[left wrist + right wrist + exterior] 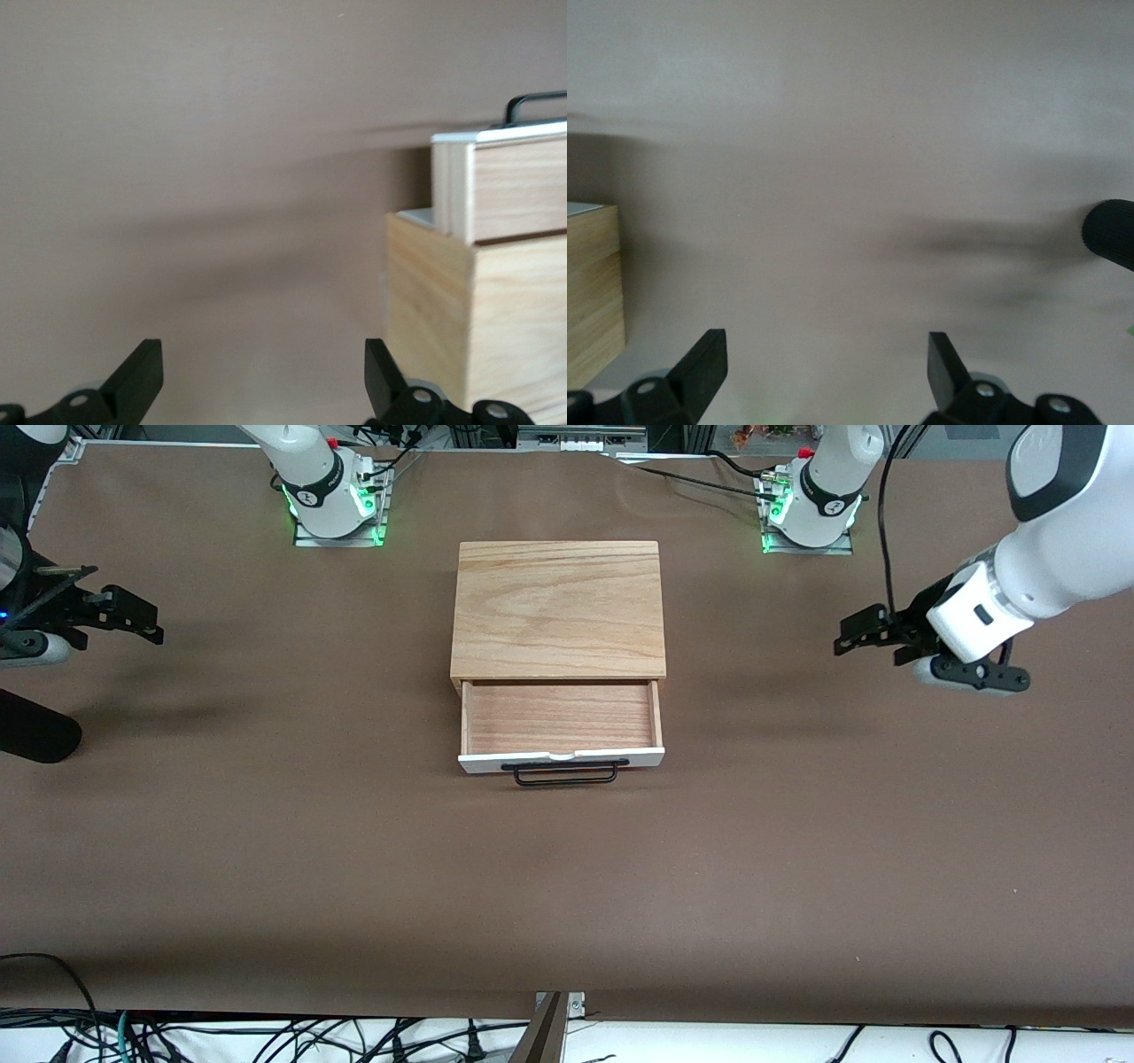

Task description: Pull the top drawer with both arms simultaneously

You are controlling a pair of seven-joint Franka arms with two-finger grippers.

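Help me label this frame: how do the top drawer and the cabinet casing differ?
The top drawer is a shallow open tray, pulled out toward the front camera; the cabinet casing is a closed box with a flat grained top. The drawer has a white front panel and a black wire handle; the casing is bare wood with neither. Both are light wood. Neither the left hand nor the right hand touches them.

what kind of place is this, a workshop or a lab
Most likely a robotics lab test bench: two white arms bolted along a brown-covered table, the left gripper and right gripper hanging open over it, a small cabinet with its top drawer open, loose cables along the edge.
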